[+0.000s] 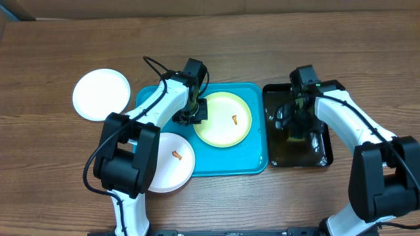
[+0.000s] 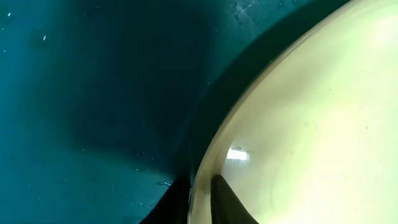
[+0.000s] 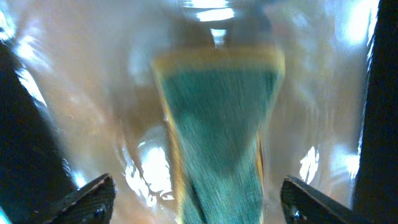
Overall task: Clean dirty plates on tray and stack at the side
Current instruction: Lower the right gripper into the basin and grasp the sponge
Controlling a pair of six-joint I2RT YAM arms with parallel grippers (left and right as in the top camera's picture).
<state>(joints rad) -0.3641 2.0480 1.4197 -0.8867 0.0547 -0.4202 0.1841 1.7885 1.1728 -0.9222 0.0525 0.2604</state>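
A pale yellow-green plate (image 1: 226, 124) with a small orange smear lies on the turquoise tray (image 1: 230, 160). My left gripper (image 1: 193, 110) is at the plate's left rim. In the left wrist view, that gripper (image 2: 200, 200) is slightly open around the plate's (image 2: 311, 124) rim, one finger under and one on top, with the tray floor (image 2: 93, 93) beside it. A white plate (image 1: 172, 164) with an orange smear overhangs the tray's front left corner. Another white plate (image 1: 102, 94) sits on the table left of the tray. My right gripper (image 1: 295, 121) (image 3: 199, 202) hangs open over a green-and-yellow sponge (image 3: 217, 124), its fingers apart from it.
The sponge (image 1: 295, 136) lies in a narrow black tray (image 1: 321, 154) right of the turquoise tray, and its floor looks wet and shiny (image 3: 93, 93). Wooden table surrounds both trays. Both arms' bases stand at the front edge.
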